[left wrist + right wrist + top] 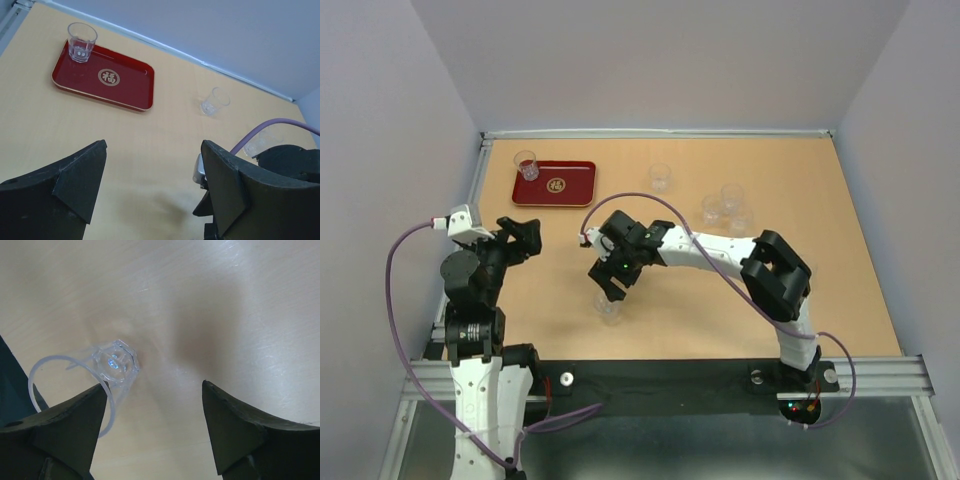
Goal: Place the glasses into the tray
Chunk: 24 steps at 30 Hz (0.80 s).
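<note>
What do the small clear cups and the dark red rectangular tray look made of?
The small clear cups: colourless and see-through, with a thick faceted base; glass or hard clear plastic, can't tell which. The dark red tray: smooth, glossy, with a pale edge line and gold emblem; looks like lacquer-style moulded plastic, possibly lacquered wood.

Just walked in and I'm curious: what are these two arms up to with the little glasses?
Two robot arms are loading a red tray. One glass already stands in its far left corner. The right arm's fingers are open right beside another glass near the front of the table, not gripping it. The left arm's fingers hang open, holding nothing. Four more glasses wait right of the tray.
</note>
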Each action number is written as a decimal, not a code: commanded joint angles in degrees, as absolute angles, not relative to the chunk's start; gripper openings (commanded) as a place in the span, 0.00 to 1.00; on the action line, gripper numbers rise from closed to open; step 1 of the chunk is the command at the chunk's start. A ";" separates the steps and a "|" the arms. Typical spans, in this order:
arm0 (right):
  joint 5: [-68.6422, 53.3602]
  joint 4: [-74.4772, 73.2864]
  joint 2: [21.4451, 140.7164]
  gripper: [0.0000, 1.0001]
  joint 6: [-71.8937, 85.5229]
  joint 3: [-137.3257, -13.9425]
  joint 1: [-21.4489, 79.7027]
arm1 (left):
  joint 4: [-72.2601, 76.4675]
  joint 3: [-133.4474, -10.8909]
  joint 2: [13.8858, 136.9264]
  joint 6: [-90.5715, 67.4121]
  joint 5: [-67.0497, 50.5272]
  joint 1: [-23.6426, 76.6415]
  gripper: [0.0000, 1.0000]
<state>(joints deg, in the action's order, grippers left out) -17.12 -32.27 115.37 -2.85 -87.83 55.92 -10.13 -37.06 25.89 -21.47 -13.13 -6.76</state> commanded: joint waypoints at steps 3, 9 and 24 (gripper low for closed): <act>-11.43 -29.97 114.87 0.57 -3.34 -89.21 57.56 | -8.88 -37.09 24.44 -20.57 -12.13 -6.59 0.88; -8.79 -30.41 114.61 0.00 -7.01 -90.96 57.92 | -9.32 -37.53 23.91 -20.57 -11.60 -6.68 0.88; 4.65 -29.80 136.04 0.01 -13.72 -130.31 52.74 | -10.37 -38.23 23.03 -20.65 -8.88 -6.59 0.86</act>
